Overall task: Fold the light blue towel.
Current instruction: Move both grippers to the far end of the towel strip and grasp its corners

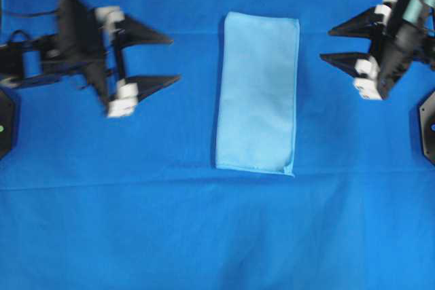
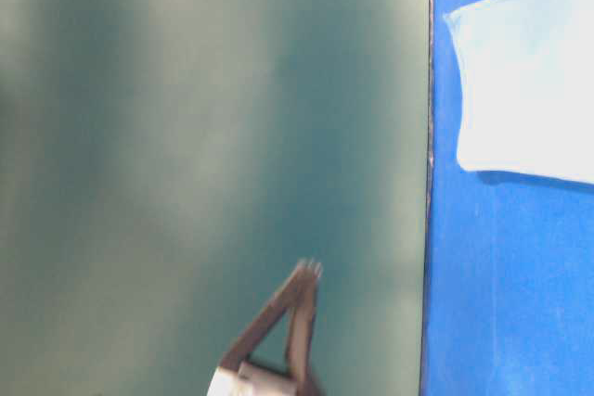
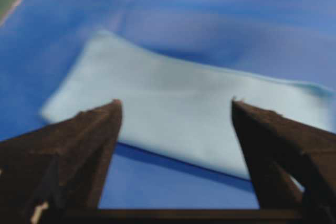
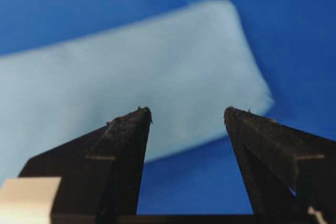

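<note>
Overhead: both arms flank light blue towel [image 1: 258, 93]; fingers [image 1: 146, 32] spread.

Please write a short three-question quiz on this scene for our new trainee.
1. True or false: the towel lies as a long rectangle on the blue cloth.
2. How do the jaws of the left gripper stand? A open, B shut on the towel, C shut and empty.
3. Fill in: the right gripper is ___ and apart from the towel.

Key: 1 true; 2 A; 3 open.
</note>
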Action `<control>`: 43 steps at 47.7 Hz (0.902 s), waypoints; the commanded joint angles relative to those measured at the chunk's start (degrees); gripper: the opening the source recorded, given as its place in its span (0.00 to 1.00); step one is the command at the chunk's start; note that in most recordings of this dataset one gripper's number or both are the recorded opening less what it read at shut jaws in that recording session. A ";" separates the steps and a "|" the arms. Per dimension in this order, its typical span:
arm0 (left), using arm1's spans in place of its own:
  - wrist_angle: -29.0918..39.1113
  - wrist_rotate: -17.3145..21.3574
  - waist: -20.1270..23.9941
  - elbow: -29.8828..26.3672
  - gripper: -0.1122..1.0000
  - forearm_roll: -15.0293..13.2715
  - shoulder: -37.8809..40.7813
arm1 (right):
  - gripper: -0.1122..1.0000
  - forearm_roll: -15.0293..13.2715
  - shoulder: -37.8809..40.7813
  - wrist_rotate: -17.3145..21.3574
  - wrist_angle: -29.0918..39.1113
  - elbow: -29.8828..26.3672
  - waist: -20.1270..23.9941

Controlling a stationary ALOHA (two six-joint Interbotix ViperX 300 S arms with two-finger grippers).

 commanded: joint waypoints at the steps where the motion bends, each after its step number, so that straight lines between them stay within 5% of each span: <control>1: -0.53 0.18 2.81 -5.10 0.80 0.00 4.92 | 0.66 -0.62 4.92 -0.18 -0.53 -2.72 -3.16; 14: -0.53 0.09 6.86 -13.71 0.80 0.09 18.72 | 0.66 -3.08 18.63 -0.44 -1.49 -8.17 -8.79; 43: -0.44 -0.44 11.51 -23.82 0.80 0.00 34.89 | 0.66 -4.75 36.74 -0.44 -5.01 -17.31 -11.43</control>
